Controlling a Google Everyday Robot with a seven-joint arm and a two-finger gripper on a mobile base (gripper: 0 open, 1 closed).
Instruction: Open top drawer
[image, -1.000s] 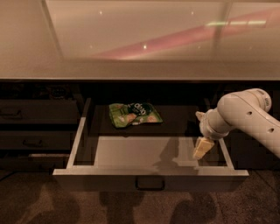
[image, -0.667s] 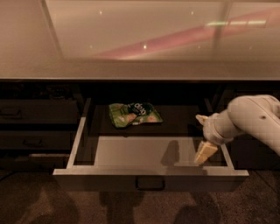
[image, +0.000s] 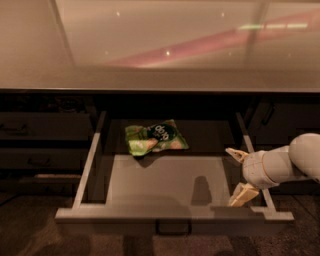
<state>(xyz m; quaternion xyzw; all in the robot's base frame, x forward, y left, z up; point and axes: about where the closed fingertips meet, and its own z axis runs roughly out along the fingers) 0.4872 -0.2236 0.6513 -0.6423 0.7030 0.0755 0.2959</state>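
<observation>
We see the top drawer (image: 165, 182) drawn far out from under the table (image: 150, 45), its front edge nearest us and low in the scene. With the whole tray bare to view, we judge the opening as good as done. From above, the dark front shows only as a thin strip below the pale rim, with one small loop handle (image: 172, 227) at its centre. The inner tray is pale grey, and its thin side walls run back into the dark.

A crumpled green snack bag (image: 156, 138) lies at the far end of the tray, a little left of centre and apart from the walls.

Our hand (image: 239, 174) hangs over the near right corner of the drawer, just beside the right wall and well apart from the handle. Its two pale fingers (image: 235, 152) are spread and pinch nothing, which we take to mean no grip is needed now. The arm (image: 295, 161) comes in from the right edge. To the left, the narrower dark drawers (image: 35, 130) are shut.
</observation>
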